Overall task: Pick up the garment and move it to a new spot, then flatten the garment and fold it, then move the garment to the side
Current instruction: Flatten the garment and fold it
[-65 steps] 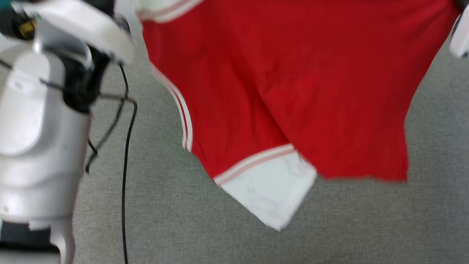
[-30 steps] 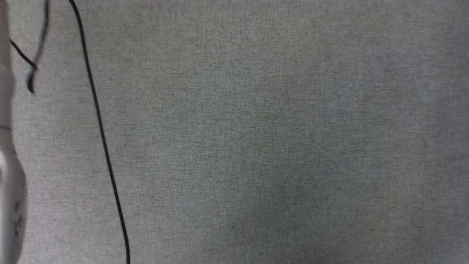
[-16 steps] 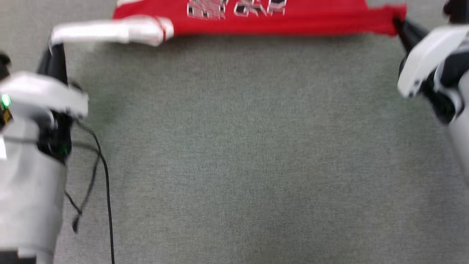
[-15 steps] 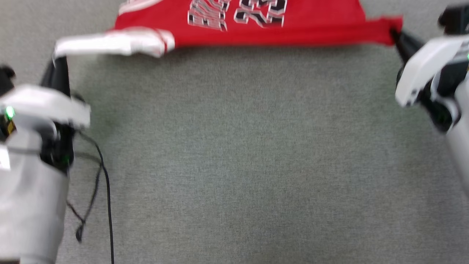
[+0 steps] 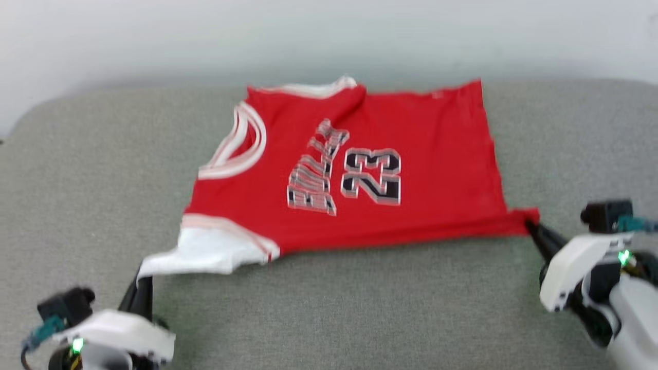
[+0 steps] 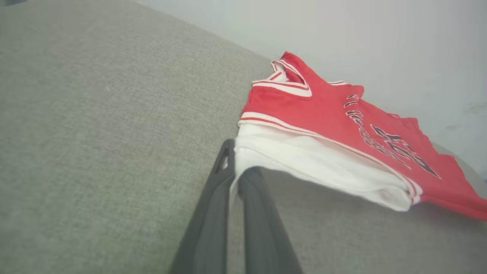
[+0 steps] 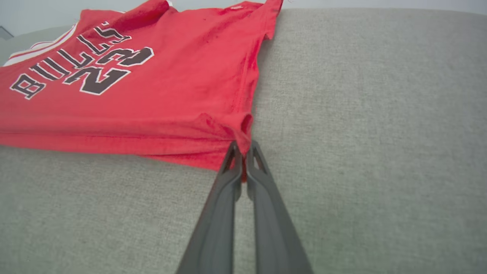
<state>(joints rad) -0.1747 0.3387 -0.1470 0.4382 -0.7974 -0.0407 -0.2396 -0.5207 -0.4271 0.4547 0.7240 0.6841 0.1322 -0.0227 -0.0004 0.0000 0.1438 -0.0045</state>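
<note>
At the far left, your left gripper (image 5: 145, 280) is sitting low at the near edge of the worktop (image 5: 77, 169), and its fingers (image 6: 213, 213) are closing tight on the tip of the white panel (image 5: 205, 254) of the garment (image 5: 360, 169). In the left wrist view that white corner is riding a little above the grey fabric, with a shadow lying under it, so it is not resting flat.

Moving right, the red body of the garment is lying spread on the worktop, lettering and the number 23 (image 5: 370, 174) facing up, with the striped neckline (image 5: 241, 149) towards your left and the far edge reaching close to the pale wall (image 5: 329, 36). Up at that far edge, a fold (image 5: 352, 92) is bunching near the white trim. The near edge is stretching in a fairly straight line between your two grips.

At the right, the red hem corner (image 5: 522, 216) is being drawn into a point, and your right gripper (image 5: 530, 226) is pinching it with its fingers (image 7: 220, 213) shut on the cloth.

By the look of it, you are finishing the move to the new spot and starting the flattening. Next, you will probably be wanting to lower both near corners onto the worktop with the edge taut, then let go without dragging the cloth. After that, the bunched far edge is likely needing a smoothing before any fold is made.
</note>
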